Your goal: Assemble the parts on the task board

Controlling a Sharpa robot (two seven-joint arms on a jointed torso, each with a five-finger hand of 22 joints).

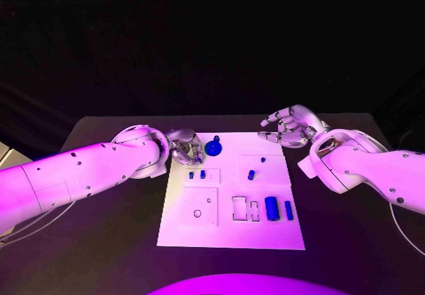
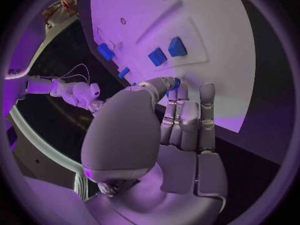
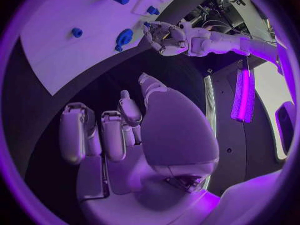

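Observation:
The white task board (image 1: pixel 232 228) lies mid-table. My left hand (image 1: pixel 186 148) hovers at its far left corner, beside a round blue knob part (image 1: pixel 214 148). A small blue part (image 2: pixel 177 81) shows pinched between the thumb and a fingertip of the left hand (image 2: pixel 178 120); it also shows as a small blue part (image 3: pixel 147 24) at the left hand (image 3: pixel 167 35). My right hand (image 1: pixel 288 126) hangs above the board's far right corner, fingers loosely bent and apart, holding nothing. Two small blue parts (image 1: pixel 196 174) sit in the board just below the left hand.
More blue parts lie on the board: a short one (image 1: pixel 252 174), a tiny one (image 1: pixel 262 160) and two long ones (image 1: pixel 280 209) by the rectangular slots (image 1: pixel 240 208). A recessed plate with a round hole (image 1: pixel 196 213) sits at the near left. The black table (image 1: pixel 354 227) surrounds the board.

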